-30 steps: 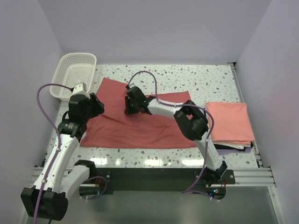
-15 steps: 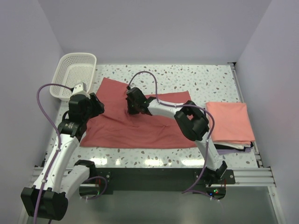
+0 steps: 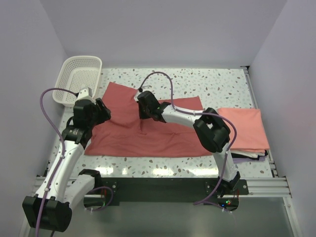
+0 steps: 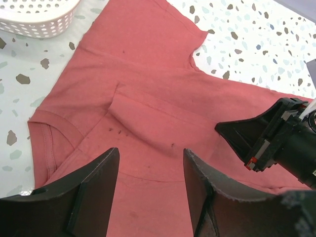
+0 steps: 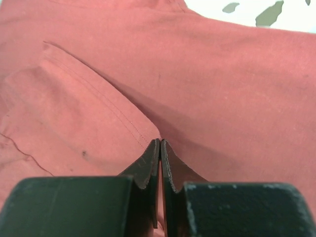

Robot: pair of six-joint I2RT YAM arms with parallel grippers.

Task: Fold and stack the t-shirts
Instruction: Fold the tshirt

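Two t-shirts show on the pale speckled stone-pattern table [image 3: 217,84]. One is spread out, the other is already folded.

At the far left a white plastic lattice basket [image 3: 81,74] sits in the back corner, near the spread shirt's far corner but not touching it. Next comes the left gripper [image 4: 150,158]. Its jaws stand wide apart and hold nothing, and it hovers above the collar end of the dusty red soft-cloth t-shirt [image 3: 148,140]. That shirt lies mostly flat across the middle of the table, with a raised crease running through its upper part.

The right gripper [image 5: 160,144] is at that crease. Its fingers are pressed together, and a ridge of red cloth runs straight into the tips, so it appears to be pinching a fold of the shirt.

At the far right, a folded salmon pink soft-cloth t-shirt [image 3: 242,129] lies close beside the red one. It rests on a low pile of folded lavender, white and dark cloth [image 3: 244,157].

The step in hand looks like drawing the red shirt into its first fold. To do it well, the free left gripper should take hold of the matching edge on its side. Both arms can then lift low and carry the cloth over together, which keeps the fold line straight. If only the right arm pulls, the shirt is likely to drag and bunch rather than fold.
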